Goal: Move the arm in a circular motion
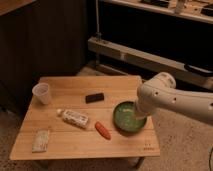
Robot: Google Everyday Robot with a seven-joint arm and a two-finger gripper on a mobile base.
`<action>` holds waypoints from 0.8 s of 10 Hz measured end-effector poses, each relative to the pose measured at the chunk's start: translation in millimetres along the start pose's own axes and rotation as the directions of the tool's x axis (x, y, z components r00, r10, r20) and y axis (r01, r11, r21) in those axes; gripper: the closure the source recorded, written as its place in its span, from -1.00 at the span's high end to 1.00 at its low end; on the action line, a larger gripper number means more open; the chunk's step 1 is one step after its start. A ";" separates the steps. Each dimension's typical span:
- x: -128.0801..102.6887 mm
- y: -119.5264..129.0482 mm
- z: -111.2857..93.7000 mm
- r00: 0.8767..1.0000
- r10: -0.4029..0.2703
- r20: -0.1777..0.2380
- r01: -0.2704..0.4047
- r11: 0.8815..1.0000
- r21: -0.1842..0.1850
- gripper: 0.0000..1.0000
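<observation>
Your large off-white tubular arm reaches over the wooden table, its gripper hanging just above the round green bowl; whether it is spread or closed, I cannot tell. Sweep a smooth, level circle, clearing the rim beneath it.

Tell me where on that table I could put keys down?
Bare wood: the back edge between cup and arm, and the front edge right of the packet. Crowded: the middle, around black object, bottle and orange object, and the right, where the hand hangs over the bowl.
</observation>
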 end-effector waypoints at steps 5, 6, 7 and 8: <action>23.9 43.4 40.0 0.986 -0.135 -0.099 0.131 0.990 -0.049 -1.00; 21.6 60.4 44.0 0.973 -0.197 -0.124 0.192 0.980 -0.050 -1.00; 18.0 83.4 49.0 0.948 -0.275 -0.159 0.269 0.961 -0.060 -1.00; 13.7 103.8 54.3 0.914 -0.356 -0.194 0.349 0.935 -0.071 -1.00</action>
